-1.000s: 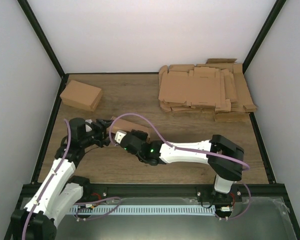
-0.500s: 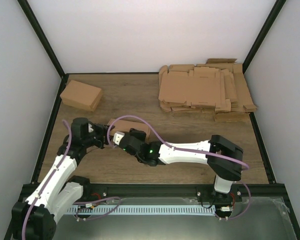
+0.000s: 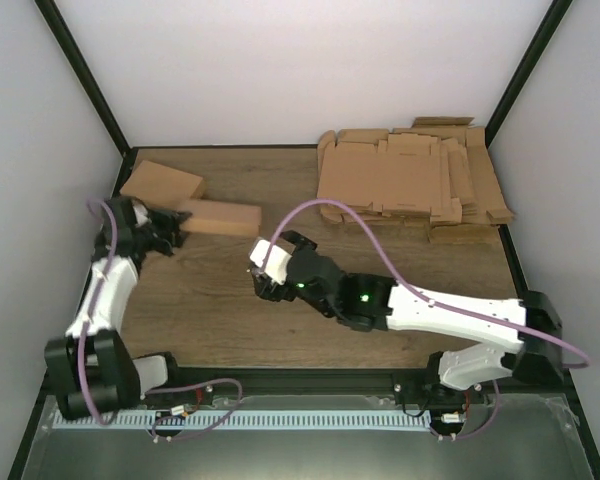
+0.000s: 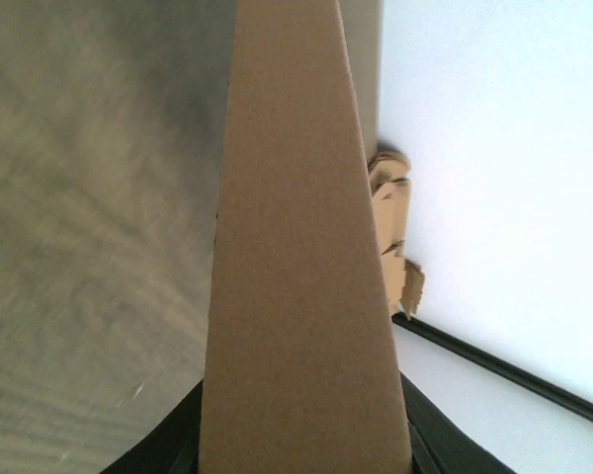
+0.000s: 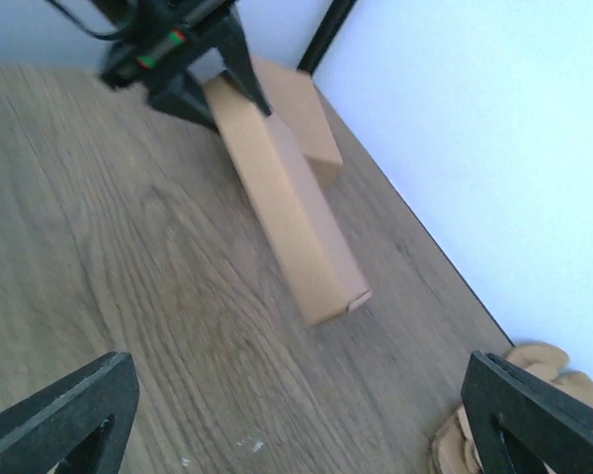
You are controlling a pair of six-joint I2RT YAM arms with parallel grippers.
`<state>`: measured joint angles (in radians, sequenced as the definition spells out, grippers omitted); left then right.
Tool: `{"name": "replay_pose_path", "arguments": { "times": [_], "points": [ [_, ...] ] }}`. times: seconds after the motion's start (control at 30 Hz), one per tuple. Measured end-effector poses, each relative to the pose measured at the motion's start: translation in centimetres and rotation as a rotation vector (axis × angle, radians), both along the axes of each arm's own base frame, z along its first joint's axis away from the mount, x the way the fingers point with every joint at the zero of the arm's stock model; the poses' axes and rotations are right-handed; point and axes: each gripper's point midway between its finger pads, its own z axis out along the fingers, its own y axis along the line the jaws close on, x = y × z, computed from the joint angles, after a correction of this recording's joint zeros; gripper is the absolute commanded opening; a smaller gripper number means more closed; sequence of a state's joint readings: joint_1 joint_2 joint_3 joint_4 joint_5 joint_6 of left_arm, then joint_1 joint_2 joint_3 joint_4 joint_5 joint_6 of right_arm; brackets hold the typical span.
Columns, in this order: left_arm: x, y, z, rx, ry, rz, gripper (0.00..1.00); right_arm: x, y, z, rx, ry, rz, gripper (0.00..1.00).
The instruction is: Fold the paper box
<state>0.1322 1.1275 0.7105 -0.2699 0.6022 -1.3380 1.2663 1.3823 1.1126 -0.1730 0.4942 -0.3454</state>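
While the left end effector [image 3: 173, 227] is clamped on one short end of the plain brown, shallow rectangular cardboard box [image 3: 218, 218], the rest of that box sticks out toward the middle like a plank. It's at the far left of the wooden counter [image 3: 230, 325], just beside a second matching brown cardboard box [image 3: 162, 181] tucked in the corner. Honestly can't tell if the free end is touching the wood or floating just above it.

My guess is that it's gripped by the end so it can be parked next to its twin, since it looks fully folded. The right end effector [image 3: 273, 262] is spread wide with nothing in it, hanging mid-counter, apart from the box, probably just keeping clear. The thick pile of flat brown cardboard blanks [image 3: 405, 180] sits far right.
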Motion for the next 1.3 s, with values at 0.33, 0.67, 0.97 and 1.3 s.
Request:
{"name": "replay_pose_path", "arguments": {
  "times": [0.33, 0.67, 0.97, 1.3],
  "points": [
    [10.6, 9.4, 5.5, 0.195, -0.304, -0.308, 0.22, -3.1, -2.3, -1.3, 0.110, 0.181, 0.089, 0.92],
    [12.1, 13.2, 4.8, 0.336, -0.351, -0.414, 0.19, -5.8, -3.1, 0.8, 0.211, 0.253, 0.198, 0.90],
    [12.6, 20.2, 2.7, 0.348, -0.315, -0.325, 0.24, -7.0, -3.8, 1.6, 0.230, 0.280, 0.247, 0.90],
    [15.6, 20.5, 2.5, 0.312, -0.395, -0.381, 0.24, -7.2, -2.8, -0.7, 0.171, 0.321, 0.257, 0.89]
  ]
}}
